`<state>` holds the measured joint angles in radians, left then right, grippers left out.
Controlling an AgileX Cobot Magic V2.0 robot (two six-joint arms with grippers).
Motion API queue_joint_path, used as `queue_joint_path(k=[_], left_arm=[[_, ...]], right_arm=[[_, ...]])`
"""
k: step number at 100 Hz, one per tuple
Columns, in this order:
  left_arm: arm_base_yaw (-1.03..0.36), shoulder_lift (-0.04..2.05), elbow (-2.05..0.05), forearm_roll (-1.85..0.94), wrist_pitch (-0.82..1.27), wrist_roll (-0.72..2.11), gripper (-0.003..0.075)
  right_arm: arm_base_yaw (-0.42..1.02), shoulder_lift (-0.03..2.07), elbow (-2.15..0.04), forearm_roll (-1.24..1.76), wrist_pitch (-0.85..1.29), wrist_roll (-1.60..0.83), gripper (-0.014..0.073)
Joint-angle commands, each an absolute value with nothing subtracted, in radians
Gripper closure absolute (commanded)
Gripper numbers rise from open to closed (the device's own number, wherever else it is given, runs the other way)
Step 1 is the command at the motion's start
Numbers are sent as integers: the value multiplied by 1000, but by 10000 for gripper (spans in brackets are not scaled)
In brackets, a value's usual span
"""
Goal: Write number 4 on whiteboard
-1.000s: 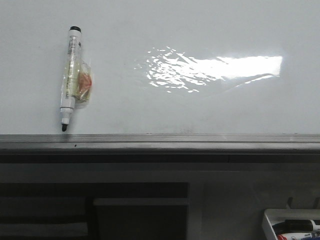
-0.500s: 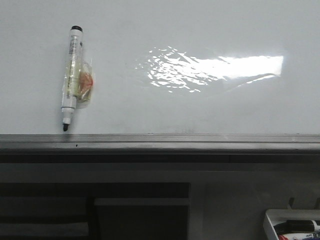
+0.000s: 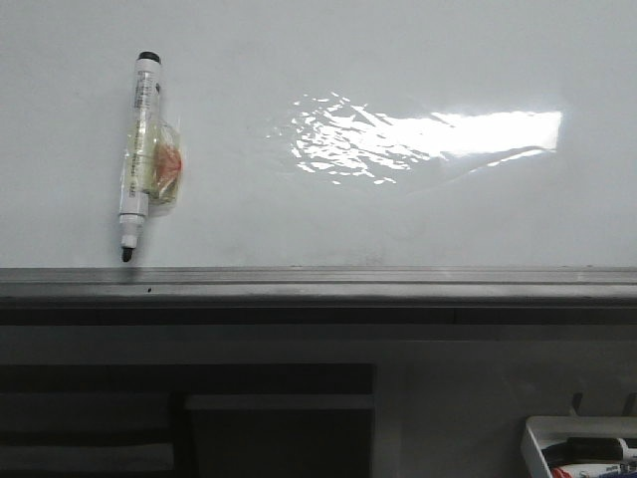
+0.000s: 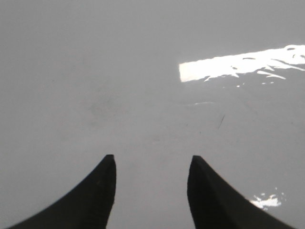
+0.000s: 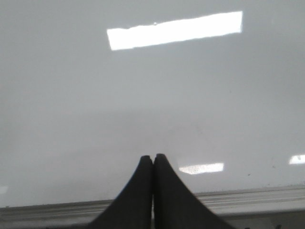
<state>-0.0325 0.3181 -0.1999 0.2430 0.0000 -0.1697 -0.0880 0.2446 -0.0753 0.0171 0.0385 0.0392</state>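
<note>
The glossy whiteboard fills the front view, with a bright glare patch and a grey metal ledge along its lower edge. A white marker pen with a black tip pointing down is stuck to the board at the left by clear tape. No number 4 shows on the board. Neither gripper appears in the front view. In the left wrist view my left gripper is open over the bare whiteboard, nothing between its fingers. In the right wrist view my right gripper is shut on nothing, facing the whiteboard above the ledge.
A white tray holding markers sits at the lower right, below the ledge. Dark shelving lies under the board at the lower left. A short thin dark mark shows on the board in the left wrist view.
</note>
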Motion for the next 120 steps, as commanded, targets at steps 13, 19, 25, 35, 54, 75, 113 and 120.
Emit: queue_joint_path(k=[13, 19, 25, 35, 54, 75, 113, 120], left_arm=[[-49, 441, -236, 246, -306, -181, 334], [-82, 472, -236, 257, -374, -219, 332], [-124, 513, -240, 290, -425, -289, 332], [-228, 590, -246, 394, -440, -410, 332], [-435, 752, -248, 394, -466, -479, 332], [-570, 945, -250, 326, -570, -488, 331], [-601, 1191, -250, 202, -750, -502, 331], [-601, 1217, -251, 198, -761, -507, 331]], right_arm=[[-94, 260, -115, 18, -49, 29, 655], [-94, 260, -115, 22, -47, 29, 655], [-94, 260, -115, 34, -41, 29, 655], [-94, 260, -115, 35, -32, 29, 655], [-94, 260, -115, 35, -32, 29, 655], [-94, 260, -115, 35, -32, 29, 655], [-94, 260, -115, 35, -30, 29, 655], [-94, 260, -115, 35, -30, 29, 655]])
